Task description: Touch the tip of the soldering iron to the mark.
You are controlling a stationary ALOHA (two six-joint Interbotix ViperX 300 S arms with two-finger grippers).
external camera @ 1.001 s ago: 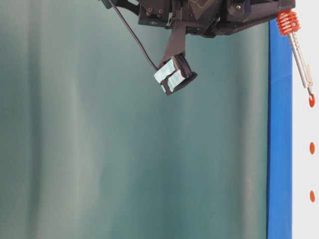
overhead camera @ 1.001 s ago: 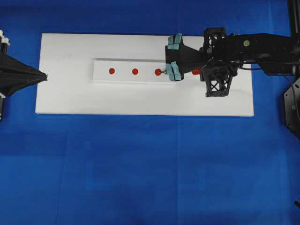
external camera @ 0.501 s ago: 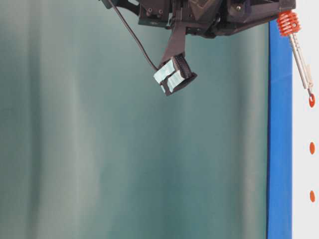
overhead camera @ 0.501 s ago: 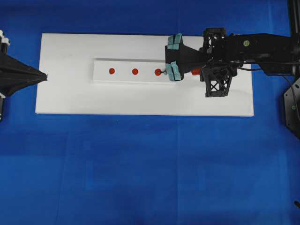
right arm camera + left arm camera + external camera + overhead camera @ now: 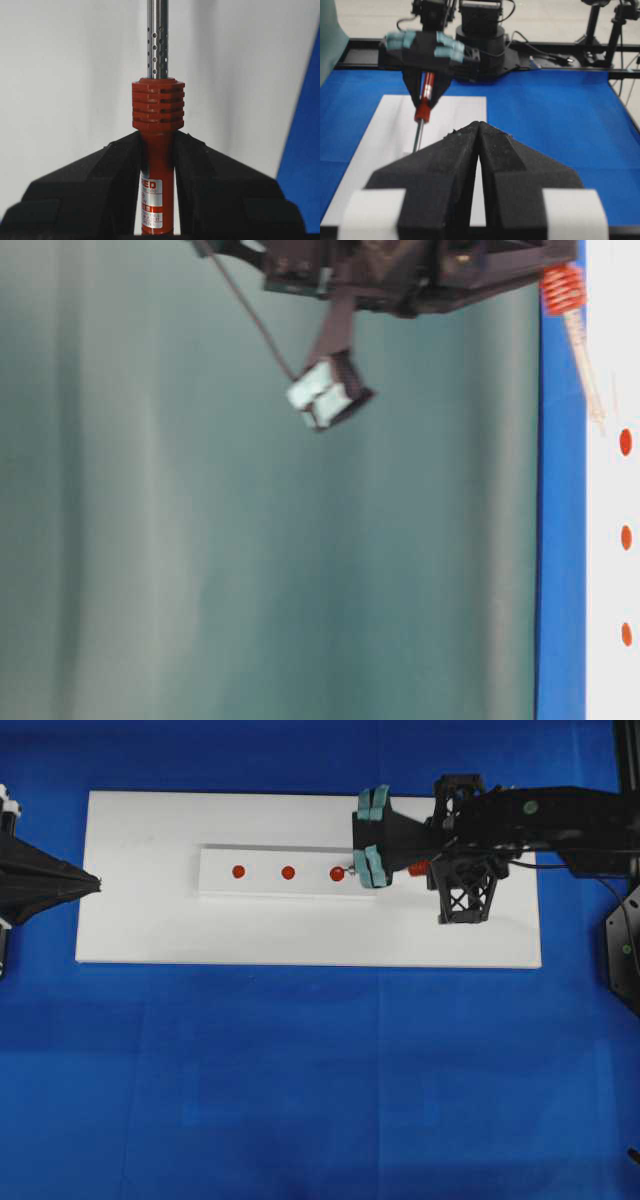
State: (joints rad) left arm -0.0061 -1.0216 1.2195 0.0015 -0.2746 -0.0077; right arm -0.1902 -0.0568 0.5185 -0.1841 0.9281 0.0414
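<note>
Clamping the soldering iron (image 5: pixel 156 165) by its red handle, our right gripper (image 5: pixel 157 175) keeps the tip free, just beside the mark (image 5: pixel 337 874), rightmost of 3 dots. Our left gripper (image 5: pixel 477 165) sits shut, well apart.

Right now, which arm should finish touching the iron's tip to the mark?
Right. The right gripper is shut on the soldering iron, its tip just beside the mark. The left gripper sits shut and empty at the board's far end.

Blue cloth (image 5: pixel 300 1080) on table, teal backdrop (image 5: pixel 200 540), white board (image 5: pixel 150 930).
</note>
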